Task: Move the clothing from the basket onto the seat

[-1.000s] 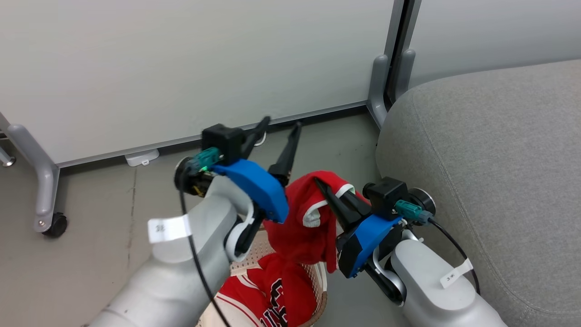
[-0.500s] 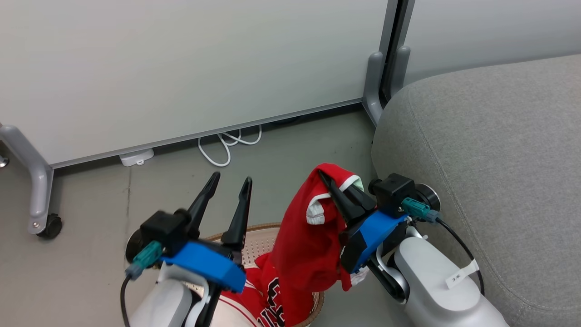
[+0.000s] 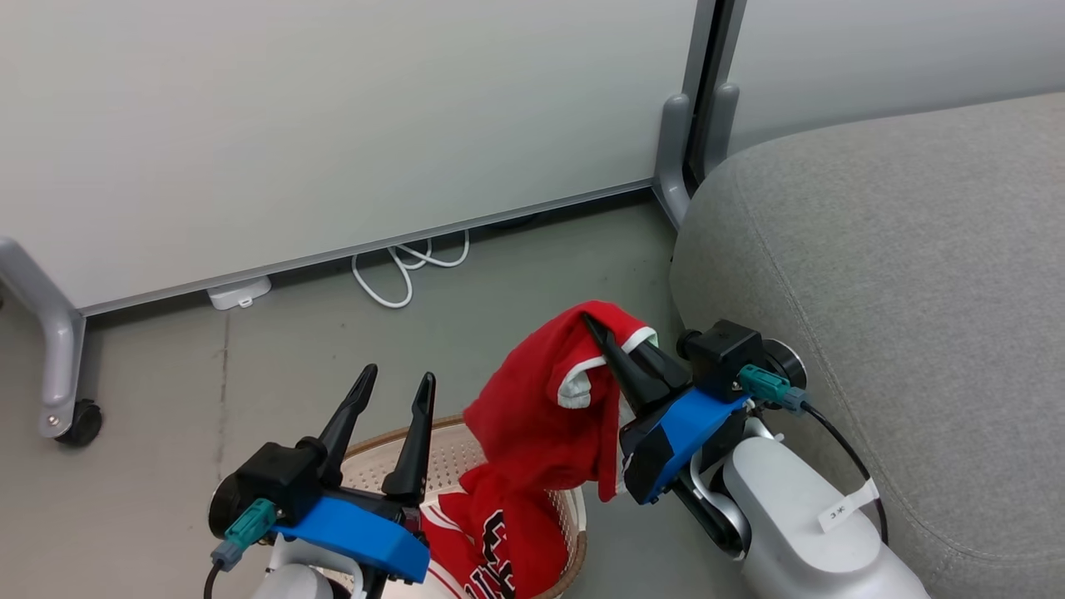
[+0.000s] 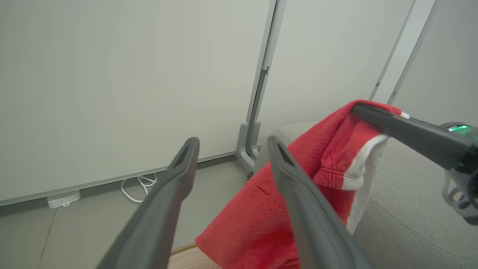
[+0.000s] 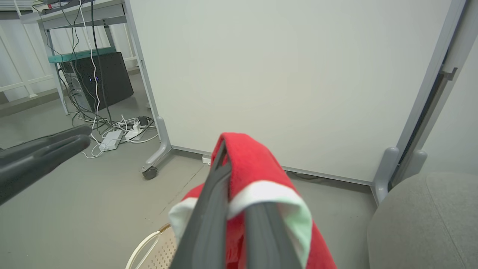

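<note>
A: Which step?
B: Carry, garment 1. Right gripper (image 3: 597, 331), jaws clamped on plain red garment w/ white trim (image 3: 532, 408); it hangs over cream perforated plastic basket (image 3: 456, 459), just beside big grey woven-fabric seat (image 3: 899, 274).
A: Left gripper (image 3: 398, 376)?
B: Jaws wide apart, empty, near basket. Lettered red jersey (image 3: 491, 541) lies in basket.
A: Next?
B: Prob. lift + swing right so hem clears seat edge, then release.

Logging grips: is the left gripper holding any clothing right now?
No, the fingers of the left gripper stand apart with nothing between them, while the red garment hangs from the shut right gripper.
</note>
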Tool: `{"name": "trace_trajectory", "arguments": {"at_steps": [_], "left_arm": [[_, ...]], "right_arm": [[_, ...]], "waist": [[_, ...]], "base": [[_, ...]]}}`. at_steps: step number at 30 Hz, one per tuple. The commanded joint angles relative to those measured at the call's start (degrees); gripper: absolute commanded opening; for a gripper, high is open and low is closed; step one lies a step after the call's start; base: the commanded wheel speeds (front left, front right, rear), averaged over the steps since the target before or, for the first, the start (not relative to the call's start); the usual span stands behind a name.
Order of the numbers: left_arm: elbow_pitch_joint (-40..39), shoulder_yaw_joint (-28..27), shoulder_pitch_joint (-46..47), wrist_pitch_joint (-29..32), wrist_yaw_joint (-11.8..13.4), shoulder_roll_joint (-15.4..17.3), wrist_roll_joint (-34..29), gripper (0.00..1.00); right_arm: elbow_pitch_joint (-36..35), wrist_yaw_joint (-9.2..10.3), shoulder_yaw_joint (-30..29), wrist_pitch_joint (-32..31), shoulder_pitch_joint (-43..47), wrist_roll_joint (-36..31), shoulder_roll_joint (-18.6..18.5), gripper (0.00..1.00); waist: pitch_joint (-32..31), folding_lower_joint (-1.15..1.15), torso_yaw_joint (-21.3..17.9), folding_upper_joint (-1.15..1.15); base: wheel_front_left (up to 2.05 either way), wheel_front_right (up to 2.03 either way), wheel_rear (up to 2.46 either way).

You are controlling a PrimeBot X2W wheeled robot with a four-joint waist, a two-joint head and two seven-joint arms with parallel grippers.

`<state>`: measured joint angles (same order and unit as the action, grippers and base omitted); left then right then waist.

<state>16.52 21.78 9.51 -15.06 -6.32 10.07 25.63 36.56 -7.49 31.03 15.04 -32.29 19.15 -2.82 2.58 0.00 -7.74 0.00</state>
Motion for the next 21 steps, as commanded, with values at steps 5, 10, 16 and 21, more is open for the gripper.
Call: {"name": "trace_trajectory", "arguments": {"at_steps": [5,10,16,21], "left_arm": [[0.3,-1.4,-0.6,-0.2,-0.8,-0.7,-1.4,1.00],[-0.1,-2.2,-0.4,-0.2,-1.1,-1.0,-2.3,1.00],[0.0,-2.4,0.1,-0.2,-1.3,-1.4,-3.1,1.00],[0.1,-2.5,0.7,-0.2,-1.3,-1.4,-3.4,1.00]], "right_arm": [[-0.7,-0.01,0.3,0.2,0.7,0.5,-0.1,0.00],[-1.4,-0.01,0.6,0.2,0.2,0.6,-0.1,0.00],[-1.9,-0.01,0.8,0.2,0.4,0.9,-0.1,0.00],[-2.2,-0.01,0.6,0.2,0.6,1.2,-0.1,0.00]], "waist": [[0.4,0.00,-2.3,0.00],[1.2,0.00,-6.6,0.00],[1.9,0.00,-12.9,0.00],[2.4,0.00,-18.2,0.00]], "base": [[0.00,0.00,0.00],[0.00,0.00,0.00],[0.00,0.00,0.00],[0.00,0.00,0.00]]}}
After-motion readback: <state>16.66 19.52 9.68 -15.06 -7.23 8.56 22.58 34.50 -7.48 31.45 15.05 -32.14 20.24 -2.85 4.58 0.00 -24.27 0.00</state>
